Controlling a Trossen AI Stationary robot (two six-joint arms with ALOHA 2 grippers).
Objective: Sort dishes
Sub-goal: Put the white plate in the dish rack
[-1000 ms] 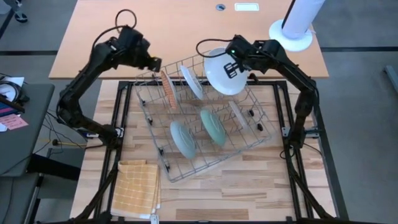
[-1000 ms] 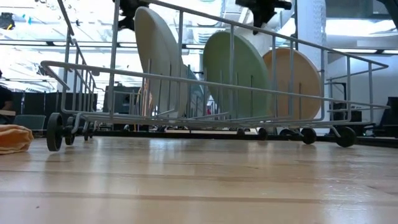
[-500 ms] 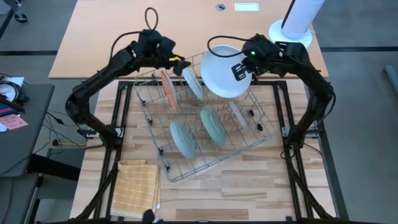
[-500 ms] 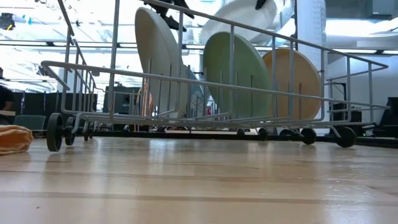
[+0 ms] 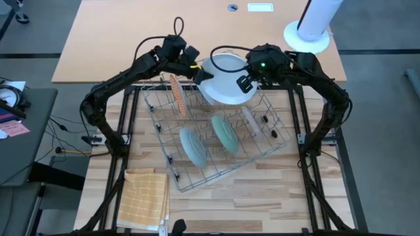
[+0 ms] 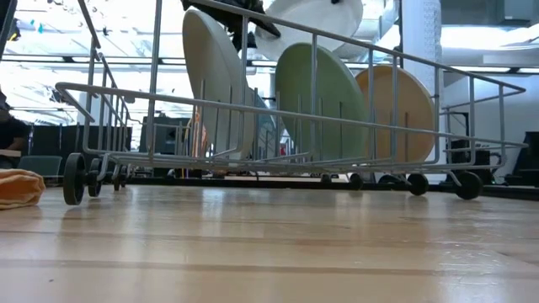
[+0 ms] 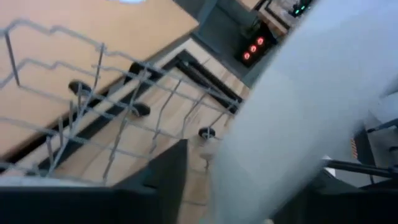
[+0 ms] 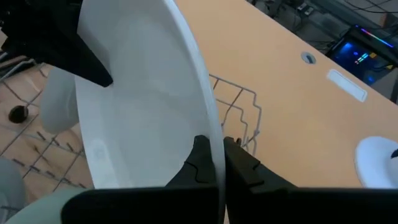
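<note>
A white plate is held clamped at its rim by the right gripper above the rack; opposite, its far edge is met by the left gripper, whose grip cannot be told. A handover seems underway; a firm left hold is needed next.

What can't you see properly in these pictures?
- Left gripper: in the high view the white plate hides its fingertips; open or shut is unclear.
- Left wrist view: that plate covers its right part as a blur.
- Low view: the rack wires cross the standing plates; both grippers are cut off at the top.
</note>
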